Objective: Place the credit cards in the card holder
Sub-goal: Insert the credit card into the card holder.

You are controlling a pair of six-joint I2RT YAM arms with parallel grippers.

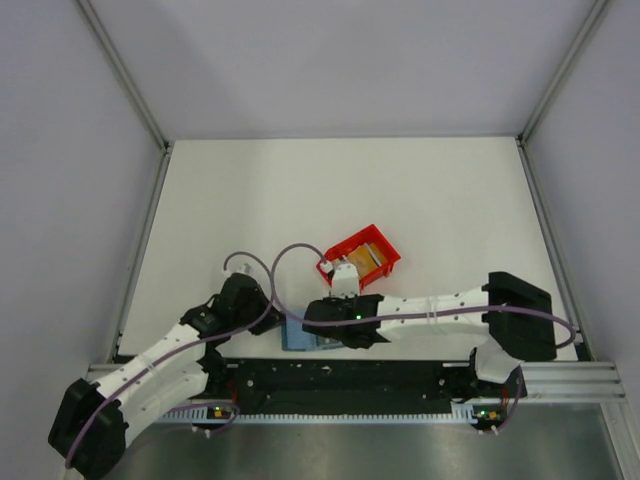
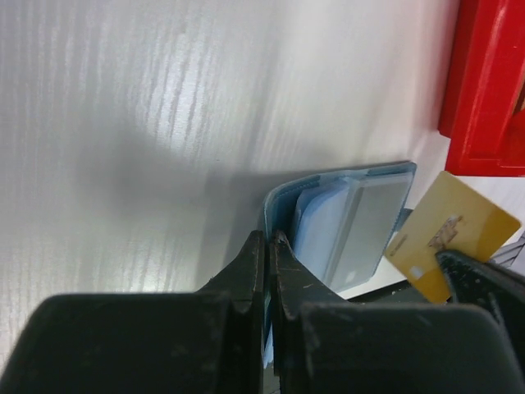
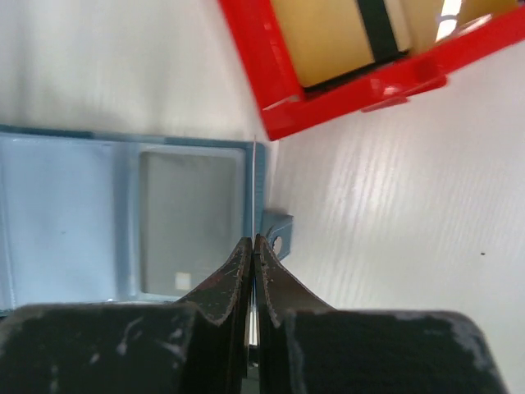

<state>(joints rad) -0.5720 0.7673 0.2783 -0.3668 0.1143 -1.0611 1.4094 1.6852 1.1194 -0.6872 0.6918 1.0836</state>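
Note:
The teal-blue card holder point(image 1: 300, 338) lies open near the table's front edge, its greyish pockets showing in the left wrist view point(image 2: 361, 213) and the right wrist view point(image 3: 123, 213). My left gripper point(image 1: 275, 315) point(image 2: 269, 238) is shut on the holder's left edge. My right gripper point(image 1: 333, 333) point(image 3: 253, 240) is shut on a gold credit card point(image 2: 451, 234), held upright just above the holder's right edge; it shows edge-on in the right wrist view point(image 3: 254, 189). More cards, one gold with a black stripe point(image 3: 336, 33), lie in the red bin point(image 1: 388, 262).
The red bin point(image 2: 484, 90) point(image 3: 271, 107) stands just behind and right of the holder. The black base rail point(image 1: 350, 380) runs along the front edge right beside the holder. White enclosure walls with metal frame posts point(image 1: 150, 230) border the table.

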